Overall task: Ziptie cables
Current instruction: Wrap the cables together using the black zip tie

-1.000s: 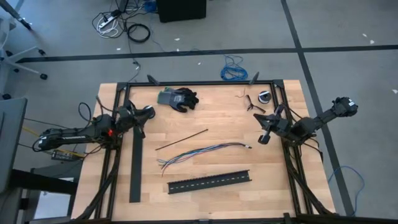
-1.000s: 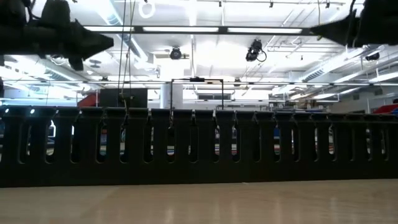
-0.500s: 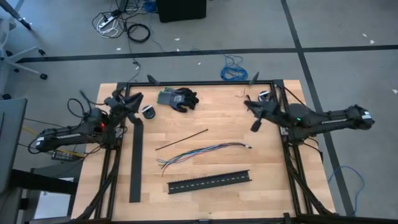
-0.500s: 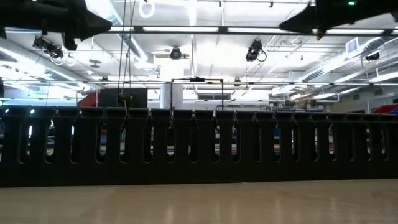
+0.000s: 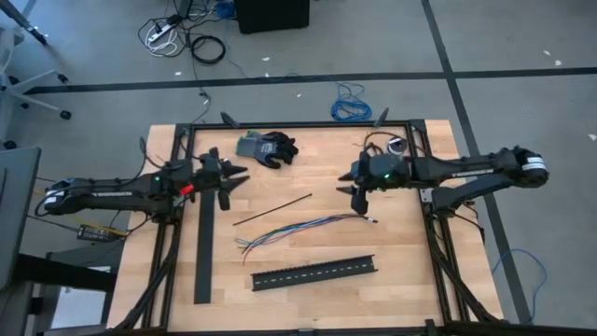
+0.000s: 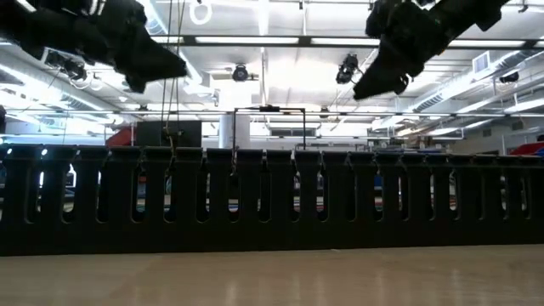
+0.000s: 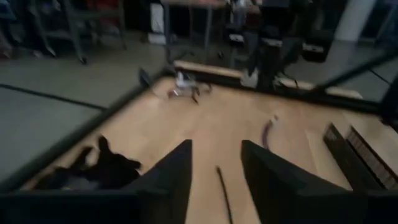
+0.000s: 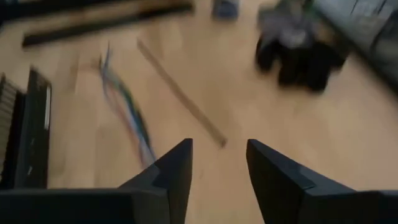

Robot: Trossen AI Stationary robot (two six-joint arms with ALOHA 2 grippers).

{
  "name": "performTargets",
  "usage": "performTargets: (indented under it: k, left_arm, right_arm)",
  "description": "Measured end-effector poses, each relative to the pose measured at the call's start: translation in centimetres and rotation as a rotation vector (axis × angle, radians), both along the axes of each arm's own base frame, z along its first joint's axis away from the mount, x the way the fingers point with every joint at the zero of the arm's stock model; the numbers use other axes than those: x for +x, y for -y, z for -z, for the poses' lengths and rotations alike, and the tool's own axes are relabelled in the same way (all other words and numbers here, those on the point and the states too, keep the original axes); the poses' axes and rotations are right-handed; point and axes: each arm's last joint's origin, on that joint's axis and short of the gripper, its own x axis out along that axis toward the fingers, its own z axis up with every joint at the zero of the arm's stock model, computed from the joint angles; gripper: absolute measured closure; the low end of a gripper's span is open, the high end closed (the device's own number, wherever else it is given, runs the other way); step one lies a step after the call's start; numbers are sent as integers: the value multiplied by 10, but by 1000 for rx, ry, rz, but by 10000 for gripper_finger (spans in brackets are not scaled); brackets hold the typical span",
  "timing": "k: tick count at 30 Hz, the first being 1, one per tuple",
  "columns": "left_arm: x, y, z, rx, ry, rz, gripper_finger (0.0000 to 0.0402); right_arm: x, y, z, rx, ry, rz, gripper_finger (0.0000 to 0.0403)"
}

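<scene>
Both tools hang above the bench [image 5: 317, 182] with fingers parted and nothing between them. The cables [image 5: 303, 227] lie loose mid-bench, their near tip just below the right tool [image 5: 355, 183]. The left tool [image 5: 230, 177] is well apart, up-left.

Blue, green and white cables [image 5: 303, 227], black slotted channel [image 5: 312, 273], dark grey-black gloves [image 5: 268, 148], light wood table [image 5: 317, 182]

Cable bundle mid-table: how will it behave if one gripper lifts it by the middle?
The cables are thin loose wires lying in a gentle curve, so they would probably droop on both sides of the grip. One end already splays, so strands may slip apart or drop out. They look light; a push would likely bend them rather than slide the whole bundle.
</scene>
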Motion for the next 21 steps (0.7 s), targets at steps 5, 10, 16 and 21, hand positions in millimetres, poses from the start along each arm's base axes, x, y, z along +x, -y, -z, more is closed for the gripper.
performTargets:
  k: [5,10,16,21]
  left_arm:
    - [13,7,9,-48,-36,56,195]
    - [23,15,18,-64,-89,151,164]
    - [35,19,33,-70,-166,174,165]
    - [42,19,44,-55,-225,165,165]
  right_arm:
    - [10,-8,16,58,-82,9,250]
    - [28,-9,35,55,-115,1,253]
    - [55,-4,64,-19,-120,-51,250]
    - [74,3,79,-155,-66,-125,256]
